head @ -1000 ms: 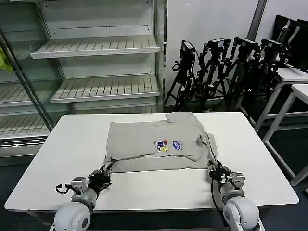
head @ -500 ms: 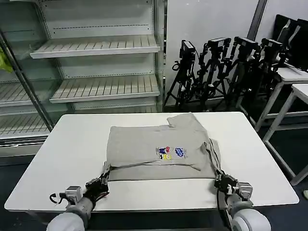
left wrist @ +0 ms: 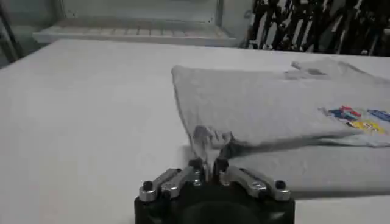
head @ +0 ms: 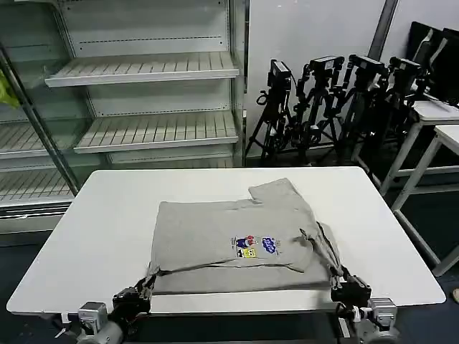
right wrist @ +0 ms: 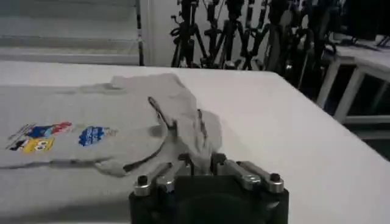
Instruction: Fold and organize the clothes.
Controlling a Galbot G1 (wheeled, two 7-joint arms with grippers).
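A light grey short-sleeved shirt (head: 229, 236) lies partly folded on the white table (head: 100, 222), with a small multicoloured print (head: 254, 246) on its upper layer. My left gripper (head: 143, 292) is at the table's near edge, shut on the shirt's near left corner. My right gripper (head: 343, 285) is at the near edge too, shut on the near right corner. In the left wrist view the grey cloth (left wrist: 274, 109) runs into the left gripper (left wrist: 207, 167). In the right wrist view bunched fabric (right wrist: 183, 122) rises from the right gripper (right wrist: 196, 159).
Empty white store shelves (head: 143, 72) stand behind the table on the left. Black tripods (head: 337, 100) lean at the back right. White side tables (head: 439, 118) stand at the far right. Bare tabletop lies on both sides of the shirt.
Both grippers have drawn back toward the table's near edge, dragging the shirt with them. The shirt now lies closer to me.
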